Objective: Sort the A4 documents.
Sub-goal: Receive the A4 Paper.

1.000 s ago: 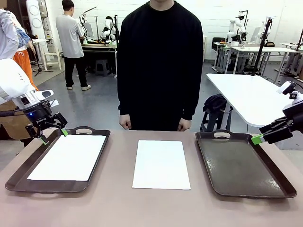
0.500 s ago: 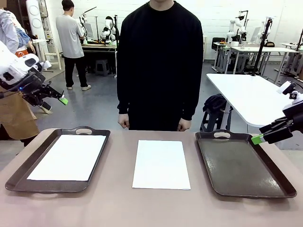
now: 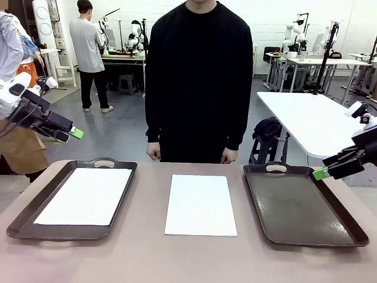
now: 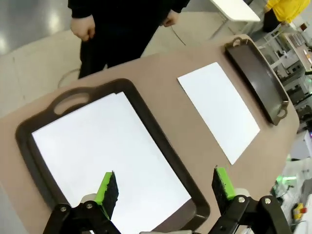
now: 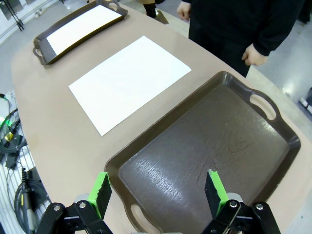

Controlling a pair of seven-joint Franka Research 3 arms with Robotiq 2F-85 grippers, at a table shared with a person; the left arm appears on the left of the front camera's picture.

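White A4 documents lie stacked in the left dark brown tray (image 3: 23,219). Another A4 document (image 3: 200,204) rests flat on the table between the trays. The right tray (image 3: 300,206) holds nothing. My left gripper (image 3: 74,134) hangs open in the air, high above the table's left edge. In the left wrist view its fingers (image 4: 107,187) spread wide over the documents (image 4: 102,146) in the tray. My right gripper (image 3: 320,173) stands open at the right tray's far right rim. Its wrist view looks down on the bare tray (image 5: 209,146) and the middle document (image 5: 129,80).
A person in black stands at the table's far side, both hands (image 3: 155,154) hanging just beyond the edge. A white table (image 3: 312,121) stands behind at the right. Cables (image 5: 14,146) hang off the table's edge in the right wrist view.
My left gripper has risen from the left tray's far corner, up and away from the table. The right arm and the documents stayed put.
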